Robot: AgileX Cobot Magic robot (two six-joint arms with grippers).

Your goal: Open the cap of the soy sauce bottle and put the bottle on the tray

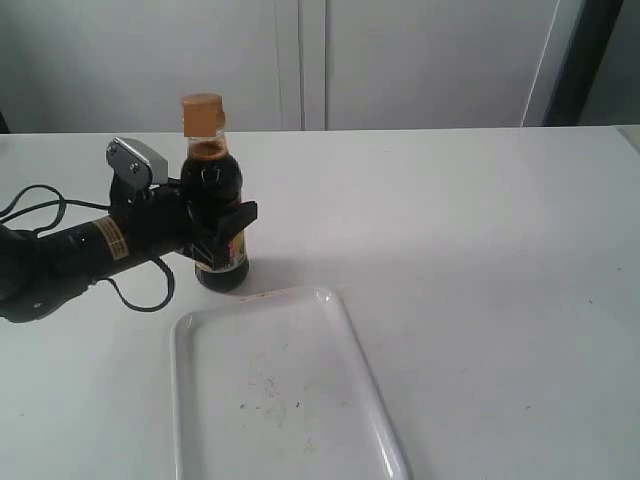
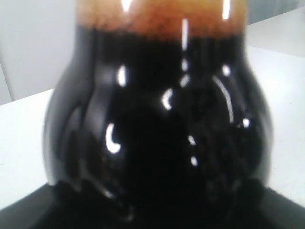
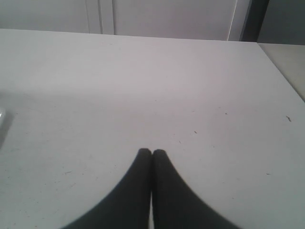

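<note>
White table (image 1: pixel 480 250) runs wide and open to the right, with cabinets behind. On its near side lies the tray (image 1: pixel 300 360). Just beyond the tray's far rim the left gripper (image 1: pixel 222 215) straddles the belly of the bottle (image 1: pixel 212 185), which stands upright on the table, not in the tray. Whether the jaws press or merely flank it, I cannot tell. Right gripper (image 3: pixel 152 153) is clenched on nothing, over bare table. Cap (image 1: pixel 202 113) is down. Best to seat the hold low and firm, so flipping the cap won't tip the bottle, then lift it clear over the rim.
</note>
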